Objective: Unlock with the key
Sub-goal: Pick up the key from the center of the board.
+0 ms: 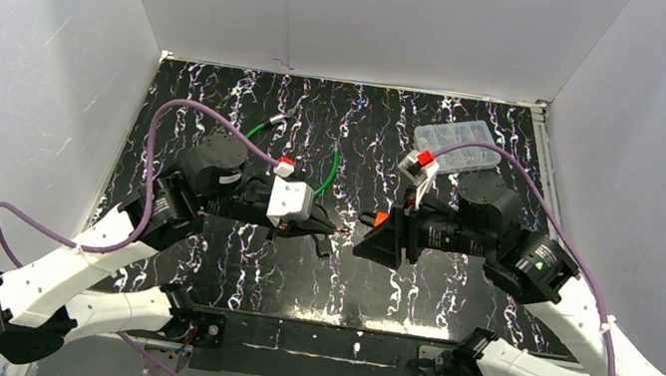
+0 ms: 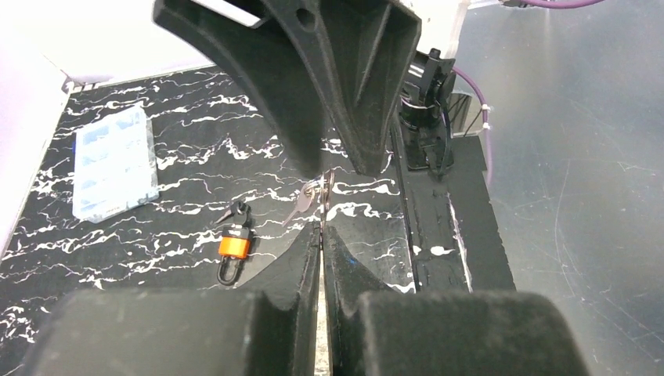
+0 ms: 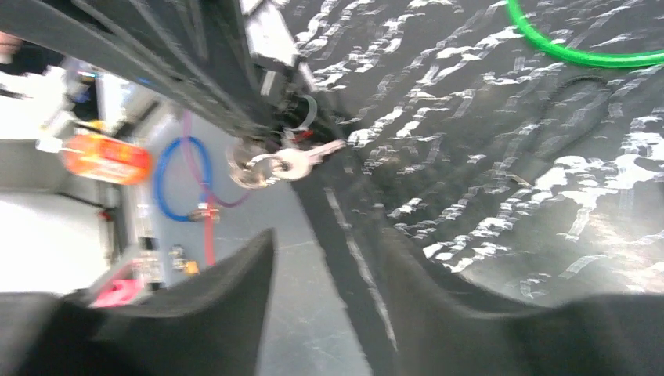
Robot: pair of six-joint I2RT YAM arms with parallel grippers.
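The left fingers (image 2: 301,262) are clamped shut on the key (image 2: 312,197). Seen from above, the orange padlock (image 1: 381,219) lies on the surface (image 1: 295,273) at the key's 2 o'clock, just beside the right fingers (image 1: 385,247), which stand parted, holding nothing.

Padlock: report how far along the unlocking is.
Done: the key is off the table, pinched in the shut left hand. In hand: the right hand stands open just above it, holding nothing, while the orange padlock lies loose on the table with a black-headed key in it. Left: steady the padlock, insert the key and turn it.
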